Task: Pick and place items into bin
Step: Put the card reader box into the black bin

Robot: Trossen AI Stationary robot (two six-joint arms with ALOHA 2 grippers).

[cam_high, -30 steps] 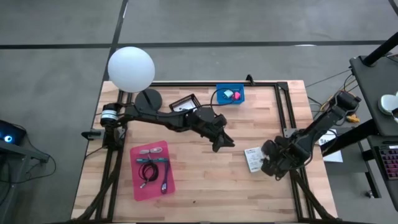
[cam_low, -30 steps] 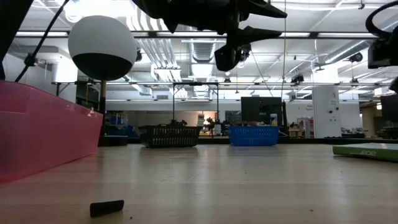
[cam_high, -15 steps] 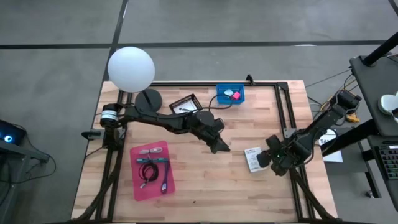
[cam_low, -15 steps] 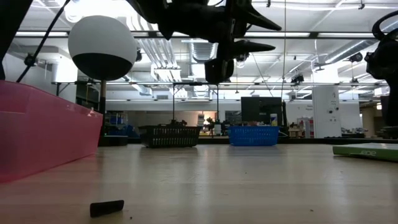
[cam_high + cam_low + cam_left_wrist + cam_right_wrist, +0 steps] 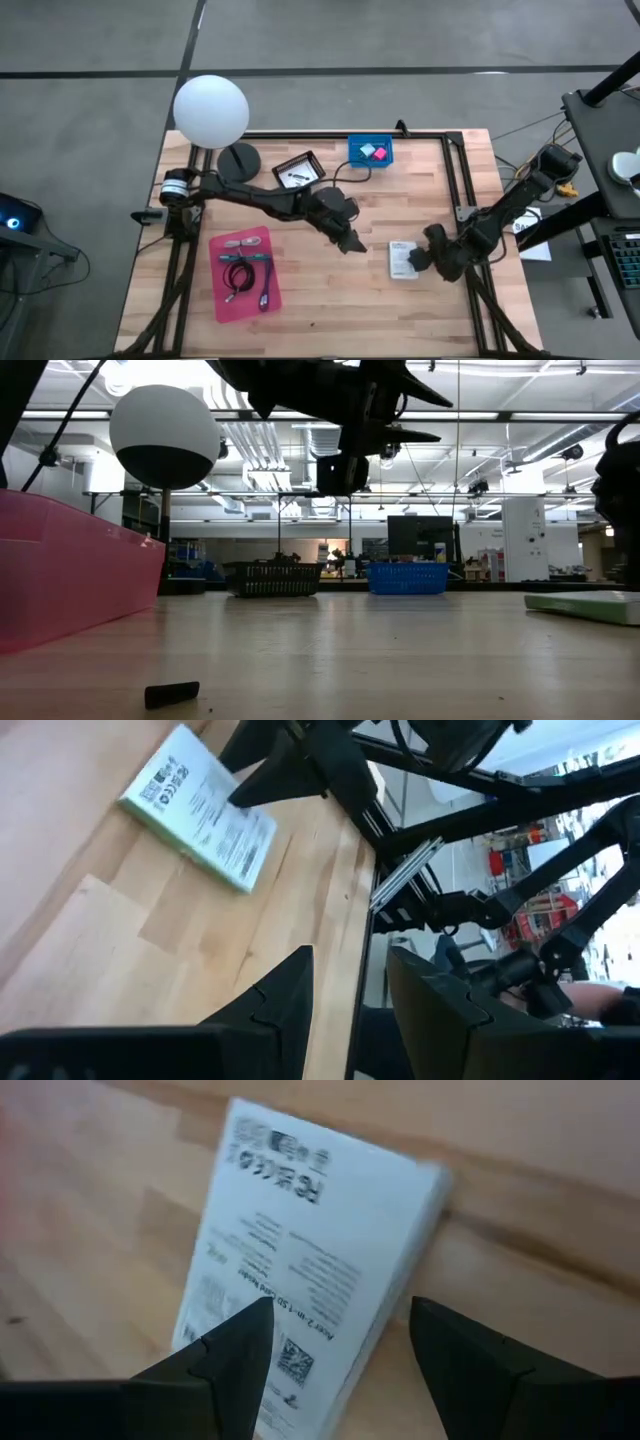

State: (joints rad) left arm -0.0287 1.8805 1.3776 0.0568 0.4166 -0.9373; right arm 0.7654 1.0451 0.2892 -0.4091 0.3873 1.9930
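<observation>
A white printed packet [image 5: 404,259] lying flat on the surface is being approached by the right tool [image 5: 424,256], whose parted, empty fingers must next straddle and close on it, while the left tool [image 5: 352,243], parted and empty, hovers nearby.

Two matte-black jointed arms on show, the left arm [image 5: 262,196] with a silver ring at its base joint, the right arm [image 5: 503,212] trailing thin dark cables, both ending in angular black tapered fingers [image 5: 220,1361].
</observation>
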